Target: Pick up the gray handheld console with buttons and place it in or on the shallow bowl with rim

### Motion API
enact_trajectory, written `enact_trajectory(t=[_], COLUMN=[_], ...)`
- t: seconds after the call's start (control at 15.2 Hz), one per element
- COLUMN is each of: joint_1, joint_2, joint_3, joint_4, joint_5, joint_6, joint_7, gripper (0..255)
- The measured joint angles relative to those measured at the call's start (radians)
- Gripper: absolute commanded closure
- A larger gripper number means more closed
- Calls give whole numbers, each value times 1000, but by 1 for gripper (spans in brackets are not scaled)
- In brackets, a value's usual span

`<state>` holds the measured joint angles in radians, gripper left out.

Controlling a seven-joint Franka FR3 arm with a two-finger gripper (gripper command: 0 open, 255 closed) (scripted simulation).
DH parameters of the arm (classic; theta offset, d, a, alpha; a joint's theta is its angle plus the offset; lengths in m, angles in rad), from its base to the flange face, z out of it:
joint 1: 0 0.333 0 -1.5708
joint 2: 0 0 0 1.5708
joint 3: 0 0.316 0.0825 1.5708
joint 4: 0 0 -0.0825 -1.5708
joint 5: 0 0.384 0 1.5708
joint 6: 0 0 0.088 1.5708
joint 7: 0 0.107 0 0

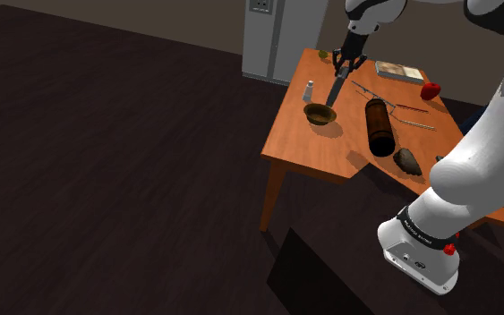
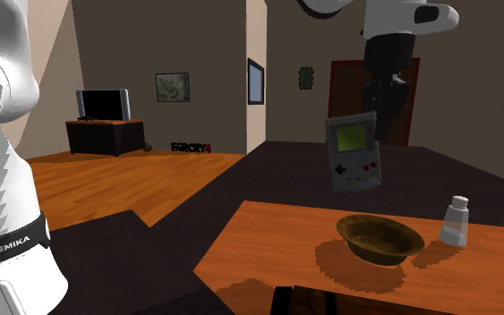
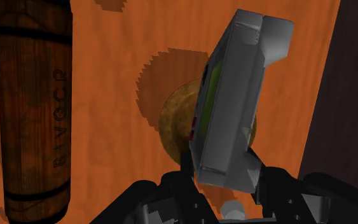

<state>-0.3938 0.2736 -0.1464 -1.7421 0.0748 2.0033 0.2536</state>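
The gray handheld console [image 2: 354, 153], with a green screen and small buttons, hangs in the air above the table, held at its top by my black gripper [image 2: 374, 114]. The wrist view has the console [image 3: 234, 102] clasped between my fingers [image 3: 264, 181], and the bowl partly hidden behind it. The shallow brown bowl [image 2: 380, 238] with a rim sits on the wooden table [image 2: 259, 251] just below the console. From the shoulder view the console [image 1: 335, 90] hangs over the bowl [image 1: 320, 114] near the table's left edge.
A white salt shaker [image 2: 455, 221] stands close beside the bowl. A dark wooden barrel [image 1: 380, 126] lies on its side mid-table. A book [image 1: 399, 72], a red object [image 1: 430, 90], thin metal rods [image 1: 402, 109] and a dark lump [image 1: 408, 162] share the table.
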Motion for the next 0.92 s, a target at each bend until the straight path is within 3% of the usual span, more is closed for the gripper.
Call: enact_trajectory(t=[0.33, 0.4, 0.92], joint_1=[-37, -40, -41], joint_2=[218, 232, 268], joint_3=[0, 0, 3], joint_4=[339, 362, 324], joint_5=[27, 29, 35], joint_6=[-124, -133, -60], joint_7=[-25, -27, -33], gripper=[255, 255, 255])
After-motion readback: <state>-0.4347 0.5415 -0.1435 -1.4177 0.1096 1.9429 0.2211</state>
